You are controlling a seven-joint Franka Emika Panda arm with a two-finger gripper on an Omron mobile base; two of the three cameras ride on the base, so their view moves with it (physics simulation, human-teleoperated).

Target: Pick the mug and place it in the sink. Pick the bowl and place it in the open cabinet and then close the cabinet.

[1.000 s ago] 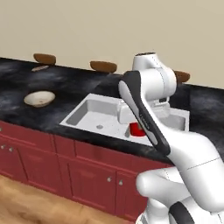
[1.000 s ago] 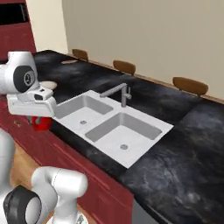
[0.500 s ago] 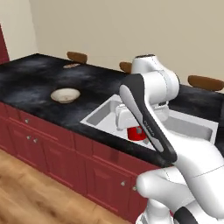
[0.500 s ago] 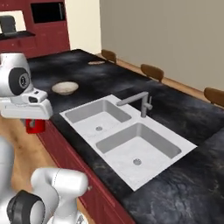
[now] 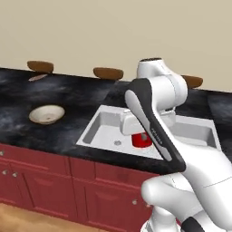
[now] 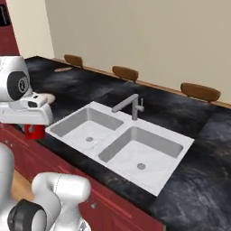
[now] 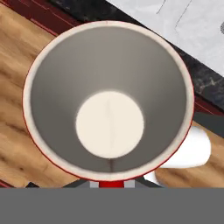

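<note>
Mug (image 7: 109,103) hangs upright, red outside, pale grey-cream inside.

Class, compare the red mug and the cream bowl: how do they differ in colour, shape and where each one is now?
The mug is bright red outside; the bowl is cream with a tan rim. The mug is deep and narrow, the bowl wide and shallow. The mug hangs under the tool, over the counter's front edge, while the bowl rests on the dark counter left of the sink. Both stand upright, open and empty.
</note>
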